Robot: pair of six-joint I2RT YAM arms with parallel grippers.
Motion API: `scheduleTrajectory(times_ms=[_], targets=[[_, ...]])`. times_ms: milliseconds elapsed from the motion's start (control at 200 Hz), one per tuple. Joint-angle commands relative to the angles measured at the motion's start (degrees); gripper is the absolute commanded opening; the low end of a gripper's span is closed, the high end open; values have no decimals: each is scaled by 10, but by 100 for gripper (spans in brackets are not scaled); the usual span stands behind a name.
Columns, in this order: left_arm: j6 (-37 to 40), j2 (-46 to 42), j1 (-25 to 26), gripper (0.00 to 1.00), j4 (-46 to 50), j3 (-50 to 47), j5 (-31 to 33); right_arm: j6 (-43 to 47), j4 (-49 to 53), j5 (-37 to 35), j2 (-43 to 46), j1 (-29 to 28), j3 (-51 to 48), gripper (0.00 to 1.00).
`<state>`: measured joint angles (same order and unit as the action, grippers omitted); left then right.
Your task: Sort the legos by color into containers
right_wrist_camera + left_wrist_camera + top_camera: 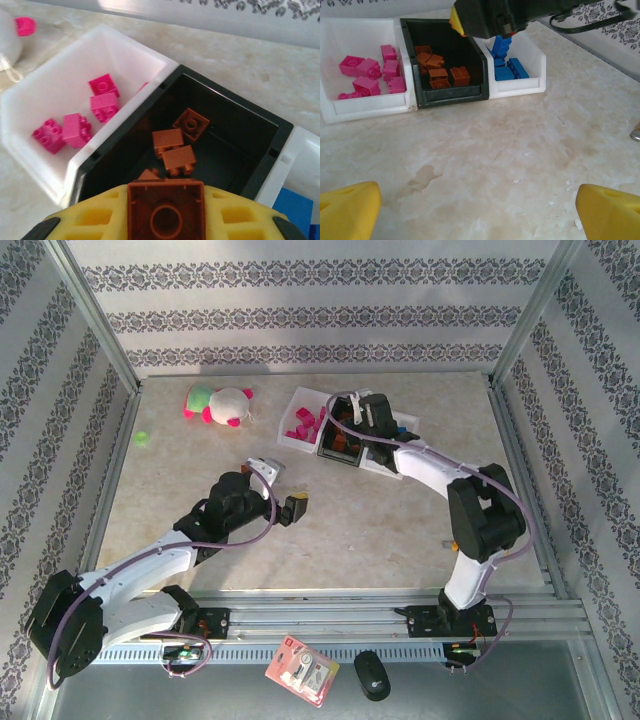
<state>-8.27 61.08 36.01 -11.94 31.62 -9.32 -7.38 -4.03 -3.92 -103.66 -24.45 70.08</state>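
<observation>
My right end effector (167,220) clamps the orange-brown plastic brick (165,200), which I judge light, rigid and slick, by its flat side walls.

Bright, washed-out overhead view; soft shadows; glare on white tray walls

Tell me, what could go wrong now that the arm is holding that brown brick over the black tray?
1. The right tool grips the brown brick over the black tray. Once dropped, it might bounce into the white tray of pink bricks, which sits right beside it.
2. The tool seems to hang close above the trays, so dipping lower could knock them out of line.
</observation>
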Motion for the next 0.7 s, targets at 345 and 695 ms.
scheduleTrajectory(times_ms=[345, 695], targets=[[18, 14, 7, 99, -34, -7, 18, -102, 67, -68, -124, 34, 138, 27], [-35, 0, 6, 99, 3, 3, 127, -92, 58, -41, -107, 36, 136, 84]])
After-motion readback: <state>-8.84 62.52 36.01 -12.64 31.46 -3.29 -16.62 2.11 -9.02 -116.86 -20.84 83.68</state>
